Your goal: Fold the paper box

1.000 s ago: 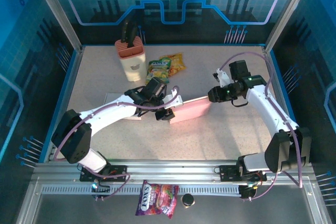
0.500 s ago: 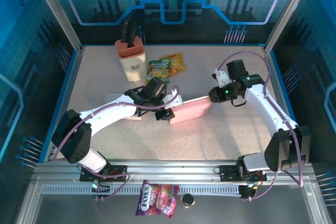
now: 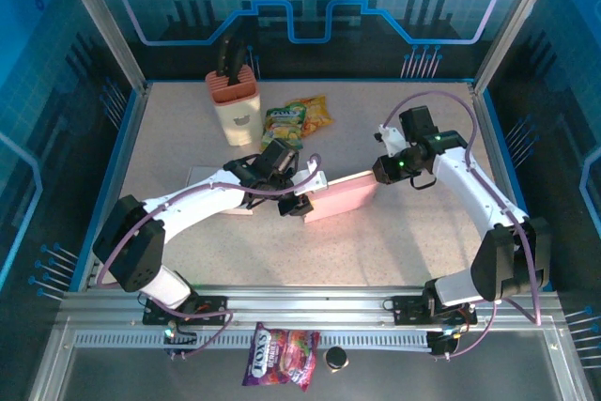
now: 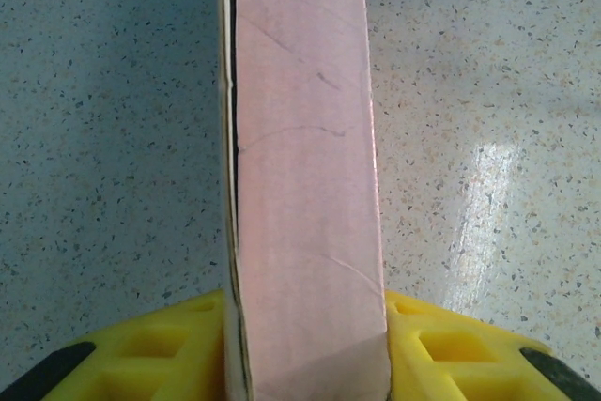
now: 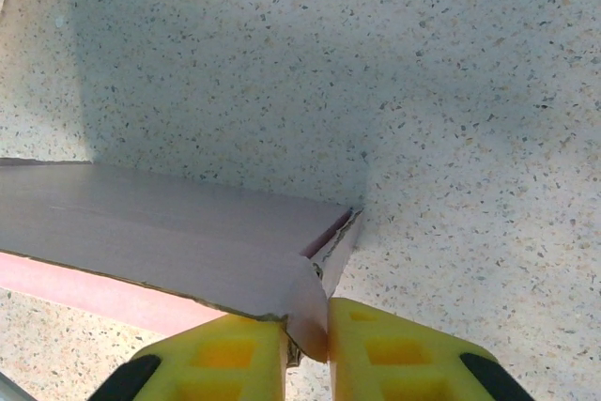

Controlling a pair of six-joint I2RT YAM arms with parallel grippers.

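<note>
**Top external view: both arms hold the pink box, ready to bend it**

The paper box (image 3: 340, 196) sits low over the counter (image 3: 413, 232), in front of the knife holder (image 3: 235, 100) and a little to its right. I cannot tell if the box rests on the counter.

The left fingers (image 4: 451, 354) hold the end of the box nearer the knife holder, with one yellow pad on each side of it. The right fingers (image 5: 404, 363) are at the end farther from the knife holder. They are pinched close together on a thin corner flap.

The step looks like bending that corner flap along its fold line. To do it well, the left fingers should act as the steady hand. They should hold firm, but not so hard that the box gets squashed.

The right fingers should turn the flap slowly along the line already pressed into the paper. Tugging away from the knife holder is risky. The flap is thin and its edge looks a bit rough, so it could rip or slip out.
</note>
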